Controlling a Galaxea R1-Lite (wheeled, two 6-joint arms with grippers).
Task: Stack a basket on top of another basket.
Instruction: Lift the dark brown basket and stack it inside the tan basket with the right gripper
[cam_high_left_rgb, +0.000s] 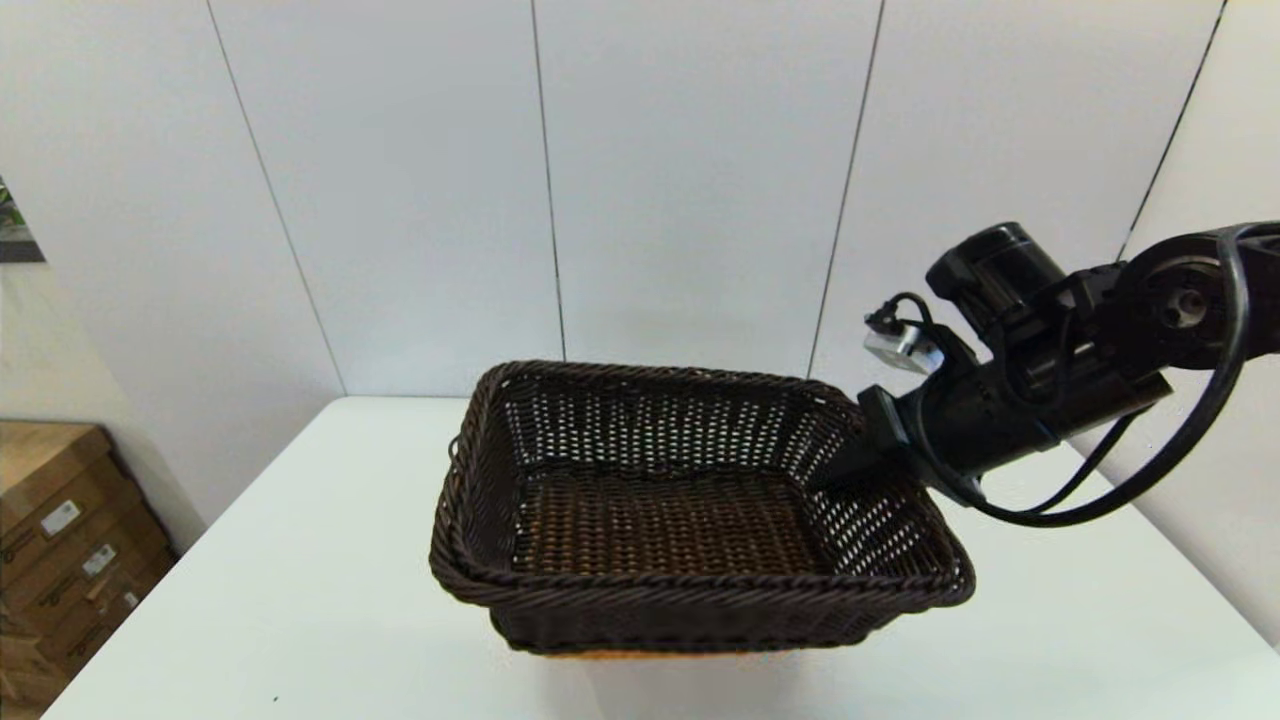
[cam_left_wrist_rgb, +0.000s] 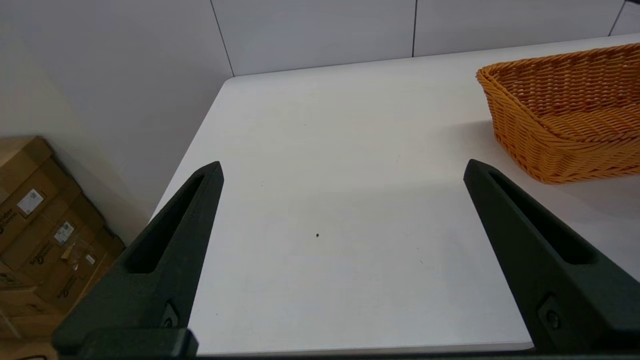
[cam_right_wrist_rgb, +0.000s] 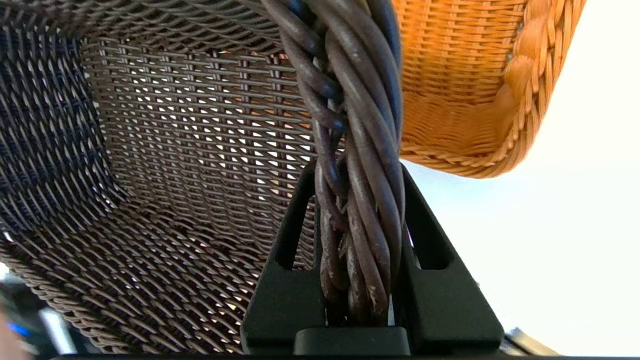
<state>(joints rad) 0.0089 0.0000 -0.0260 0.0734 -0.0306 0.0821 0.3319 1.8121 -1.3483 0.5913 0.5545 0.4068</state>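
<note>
Right end effector (cam_right_wrist_rgb: 357, 240) is clamped on the dark basket's (cam_high_left_rgb: 660, 500) rim, held over the orange basket (cam_right_wrist_rgb: 465, 90) but not yet seated, while the left end effector (cam_left_wrist_rgb: 342, 175) is parked open above the worktop (cam_left_wrist_rgb: 325, 150).

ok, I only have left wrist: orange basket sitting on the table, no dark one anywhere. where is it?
Observer: Held up off the table. The right claw is shut on the dark brown basket.
Operator: gripped where?
Observer: On the braided rim at its right side, one finger on each side of the rim.
Operator: lined up with the orange one?
Observer: Roughly. From the head camera it covers the orange-tan basket, bar a sliver under its near edge.
</note>
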